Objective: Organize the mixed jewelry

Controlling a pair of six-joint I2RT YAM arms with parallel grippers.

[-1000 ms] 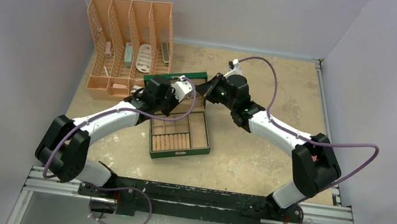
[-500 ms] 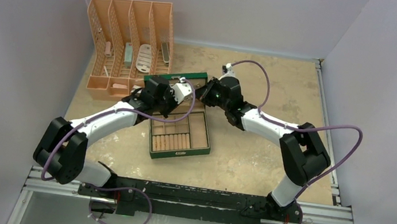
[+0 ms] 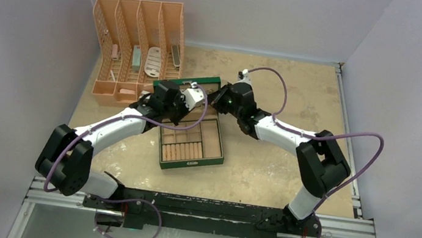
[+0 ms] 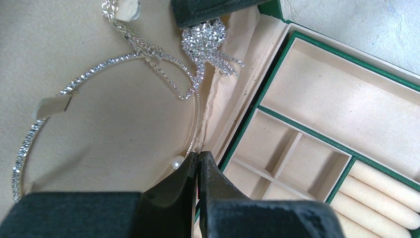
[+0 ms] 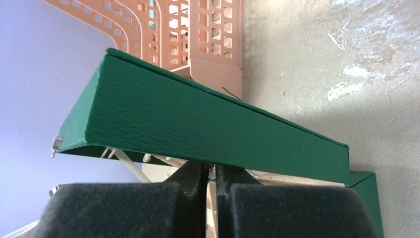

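Looking down from the top camera, you see the green box (image 3: 189,164) open at mid-table, its lid (image 3: 191,83) standing along the tray's 12 o'clock edge. Both arms meet at that lid: the left gripper (image 3: 197,100) reaches in from 8 o'clock, the right gripper (image 3: 216,98) from 3 o'clock, tips close together. The peach rack (image 3: 137,29) stands at 10 o'clock of the box. The jewelry is too small to pick out from up here.

Your left wrist camera shows it lying on the lid's beige lining (image 4: 109,134). A thin rhinestone hoop (image 4: 96,69) sweeps from 8 o'clock up and round toward the left gripper (image 4: 198,166). A glittering chain (image 4: 143,47) crosses it at 11 o'clock, and a sparkling cluster (image 4: 204,37) sits at 12 o'clock with the right gripper's dark finger at its top. A small pearl (image 4: 178,161) lies just at 10 o'clock of that gripper. Its fingers are pressed tight together; the hoop's wire runs down to them, but you cannot tell whether it is nipped between. The tray's beige compartments (image 4: 341,99) lie at 3 o'clock, the ring rolls (image 4: 381,186) at 4 o'clock.

Your right wrist camera looks along the lid's (image 5: 198,124) green outside, the rack (image 5: 208,39) beyond at 12 o'clock. The right gripper (image 5: 212,173) is all but closed, a mere slit just under the lid's lower edge; something pale shows in the slit, and you cannot tell what.
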